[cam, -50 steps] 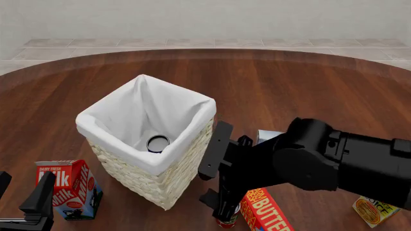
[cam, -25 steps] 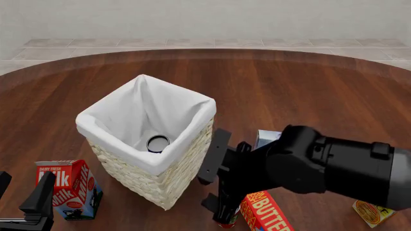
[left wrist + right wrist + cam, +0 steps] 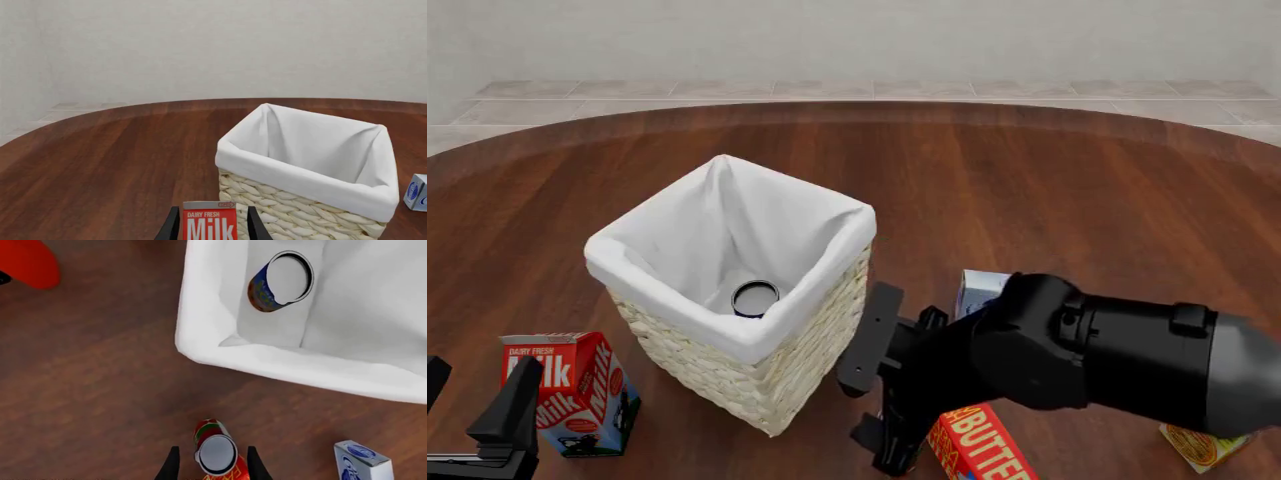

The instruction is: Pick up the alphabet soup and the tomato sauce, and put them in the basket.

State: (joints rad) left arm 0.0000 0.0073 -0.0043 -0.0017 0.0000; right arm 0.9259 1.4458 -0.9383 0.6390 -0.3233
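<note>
Right gripper fingers spread around silver-topped cylindrical sauce can; soup can inside cloth-lined woven basket; left gripper spread.

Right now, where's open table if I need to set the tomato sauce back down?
Bare wood lies beyond the basket, towards the far table edge, and left of the basket above the milk carton. It is crowded near the right gripper, which brackets the tomato sauce, between basket, butter box and a small blue-and-white box.
</note>
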